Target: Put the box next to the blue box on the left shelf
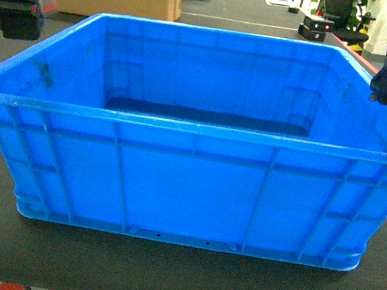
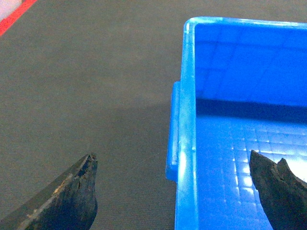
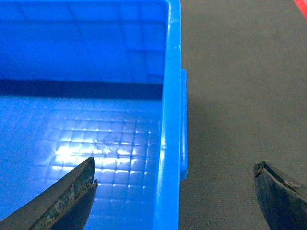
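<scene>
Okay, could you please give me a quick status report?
Left end effector open, straddling left rim. Right end effector open, straddling right rim. Large bright-blue plastic crate empty, on dark table, not gripped. No obstruction seen.

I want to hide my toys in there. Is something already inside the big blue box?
No, the blue box is empty: the head view shows only its bare blue floor and walls.

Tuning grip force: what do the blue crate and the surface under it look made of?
Blue crate: looks like rigid moulded plastic, semi-glossy; vertical ribs on the walls, a thick flat rim, and light glinting off its grid-patterned floor. Table surface: dark grey, matte, finely textured, probably a rubber or fabric mat; the views don't settle which.
</scene>
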